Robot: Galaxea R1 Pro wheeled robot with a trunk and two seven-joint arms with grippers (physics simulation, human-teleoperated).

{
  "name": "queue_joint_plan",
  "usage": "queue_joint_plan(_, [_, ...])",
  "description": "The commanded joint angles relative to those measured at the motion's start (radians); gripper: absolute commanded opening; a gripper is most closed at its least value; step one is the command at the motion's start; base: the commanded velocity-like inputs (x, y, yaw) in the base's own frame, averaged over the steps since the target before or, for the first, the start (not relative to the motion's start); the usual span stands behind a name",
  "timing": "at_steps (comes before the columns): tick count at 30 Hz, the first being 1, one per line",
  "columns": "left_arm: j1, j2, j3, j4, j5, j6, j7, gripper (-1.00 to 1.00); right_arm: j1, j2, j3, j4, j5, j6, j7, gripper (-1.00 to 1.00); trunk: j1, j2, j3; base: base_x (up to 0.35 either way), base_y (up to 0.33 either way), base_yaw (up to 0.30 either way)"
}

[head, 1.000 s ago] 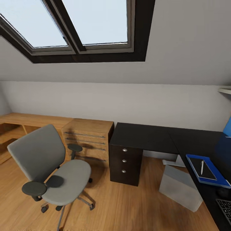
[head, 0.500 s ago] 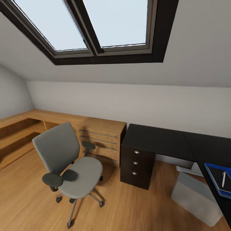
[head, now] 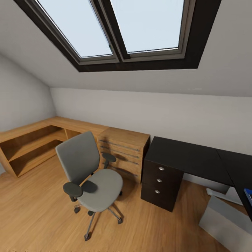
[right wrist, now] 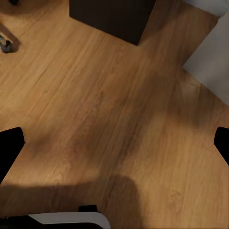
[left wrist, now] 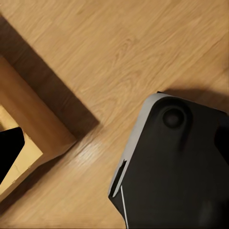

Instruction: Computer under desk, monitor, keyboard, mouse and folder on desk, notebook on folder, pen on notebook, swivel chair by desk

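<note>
I am looking down over the bedroom, under the sloped ceiling with its big skylight (head: 115, 29), and judging what is left to do. The desk (head: 189, 155) is standing against the far wall, its black tabletop bare along the stretch I can see, with the dark drawer unit (head: 159, 182) underneath. Just beside it is the light wooden dresser (head: 124, 154), and a low wooden shelf (head: 28, 143) is running along the left wall.

The swivel chair (head: 89, 171) is sitting out on the wooden floor (head: 35, 210), in front of the dresser and apart from the desk, its grey seat empty. I am taking that as the remaining job: the chair needs rolling in beside the desk.

The computer (head: 227, 220) is resting on the floor below the desk's right wing, where it belongs. A sliver of the blue folder (head: 249, 196) is showing at the frame's edge on the tabletop.

Both arms are hanging low over the floor. The right pincer (right wrist: 114, 143) is spread wide, holding nothing; for the left pincer I cannot tell.
</note>
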Motion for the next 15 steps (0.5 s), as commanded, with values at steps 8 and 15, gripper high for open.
queue_joint_plan(8, [0.001,-0.003,0.001,0.0,-0.007,0.0,0.005,1.0,-0.001,-0.001,0.008,0.002,-0.004,-0.001,-0.002,1.0,-0.03,0.055,0.012,0.0,0.0,0.021])
queue_joint_plan(15, [0.001,-0.002,0.001,0.0,-0.006,0.001,0.005,1.0,-0.001,0.0,0.009,0.002,-0.005,-0.003,-0.002,1.0,-0.057,0.104,0.034,0.0,0.0,0.132])
